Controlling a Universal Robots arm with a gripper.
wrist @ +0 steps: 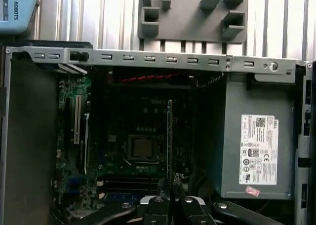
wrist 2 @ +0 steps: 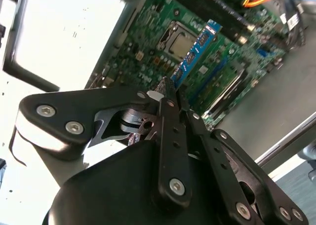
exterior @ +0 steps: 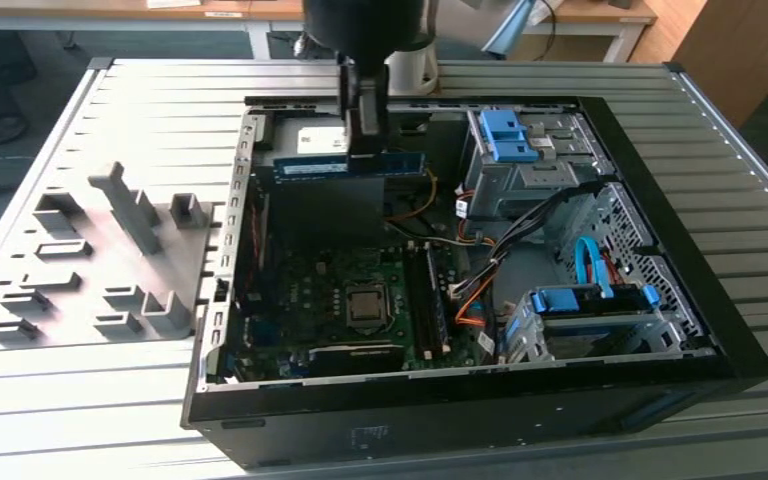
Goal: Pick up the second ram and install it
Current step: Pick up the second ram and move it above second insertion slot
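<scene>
My gripper [exterior: 363,140] hangs over the far part of the open computer case [exterior: 651,200], shut on the second ram [exterior: 352,165], a long dark green-blue stick held level above the motherboard [exterior: 304,290]. The second wrist view has the ram [wrist 2: 195,54] sticking out from between the shut fingers [wrist 2: 169,102], over the CPU socket [wrist 2: 180,40]. Seen edge-on in the first wrist view, the ram [wrist: 169,136] stands beside the CPU socket [wrist: 143,147]. The long black memory slots [exterior: 427,298] lie just to the exterior view's right of the CPU socket [exterior: 361,303].
A grey parts fixture [exterior: 104,260] lies on the table at the exterior view's left. Inside the case are blue drive cages [exterior: 511,135], orange and blue cables [exterior: 595,265] and a grey power supply [wrist: 256,146]. The case's metal rim [wrist: 148,57] borders the motherboard.
</scene>
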